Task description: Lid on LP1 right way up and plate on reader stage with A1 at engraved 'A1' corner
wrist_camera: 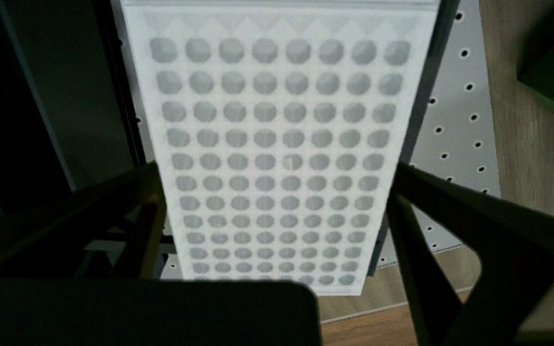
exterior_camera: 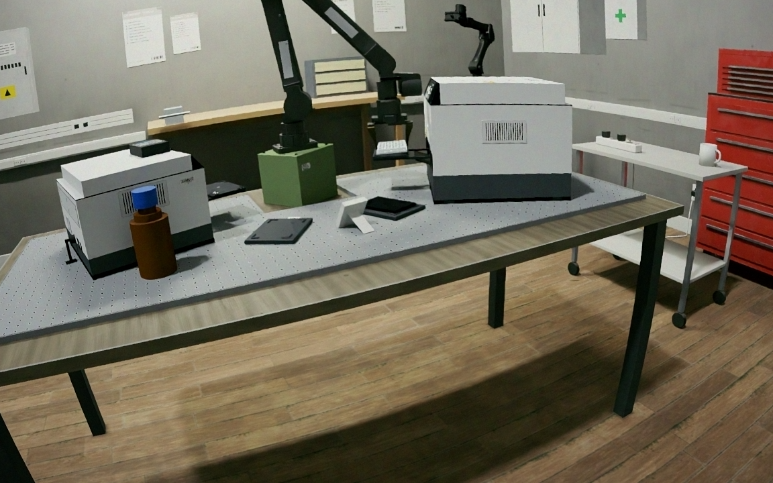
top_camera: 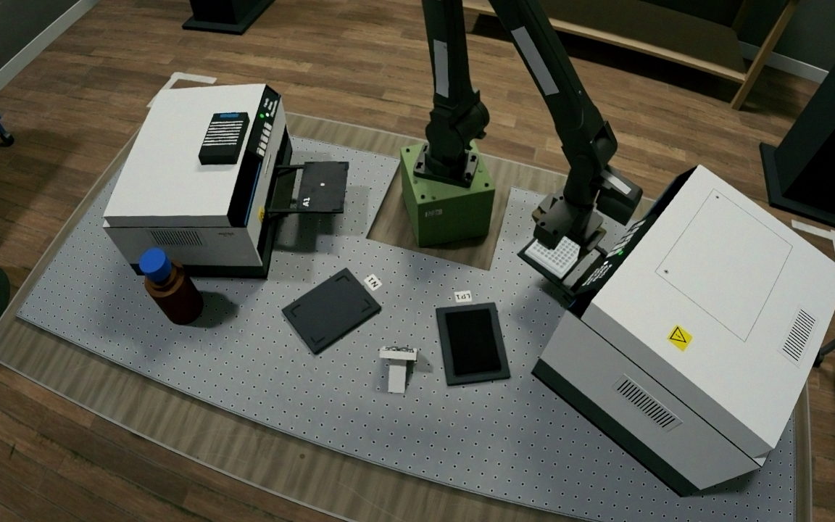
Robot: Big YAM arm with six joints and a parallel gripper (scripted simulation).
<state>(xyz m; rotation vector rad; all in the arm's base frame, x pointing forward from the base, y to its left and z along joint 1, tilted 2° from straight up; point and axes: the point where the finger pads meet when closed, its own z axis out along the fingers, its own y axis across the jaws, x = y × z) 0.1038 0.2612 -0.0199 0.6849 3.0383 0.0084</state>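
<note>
The white multi-well plate (top_camera: 553, 254) (exterior_camera: 392, 147) (wrist_camera: 277, 144) has its wells uncovered. My gripper (top_camera: 559, 245) (exterior_camera: 392, 137) (wrist_camera: 276, 173) is shut on its two long sides. The plate is at the stage (top_camera: 543, 270) (exterior_camera: 407, 155) (wrist_camera: 418, 103) of the reader (top_camera: 719, 259) (exterior_camera: 500, 137); a dark strip of stage shows along one long side. I cannot tell whether it is seated or slightly raised, nor where A1 is. The dispenser's stage (top_camera: 323, 194), engraved A1, is bare. LP1 (top_camera: 480, 378) holds a flat black rectangle (top_camera: 474, 341) (exterior_camera: 395, 205), apparently the lid.
The brown bottle (top_camera: 174, 295) (exterior_camera: 153, 243) with a blue cap stands upright beside the dispenser (top_camera: 187, 155). N1 (top_camera: 331, 311) (exterior_camera: 278, 230) bears nothing. A small white stand (top_camera: 397, 370) (exterior_camera: 351, 212) is near LP1. The reader's housing is close beside my gripper.
</note>
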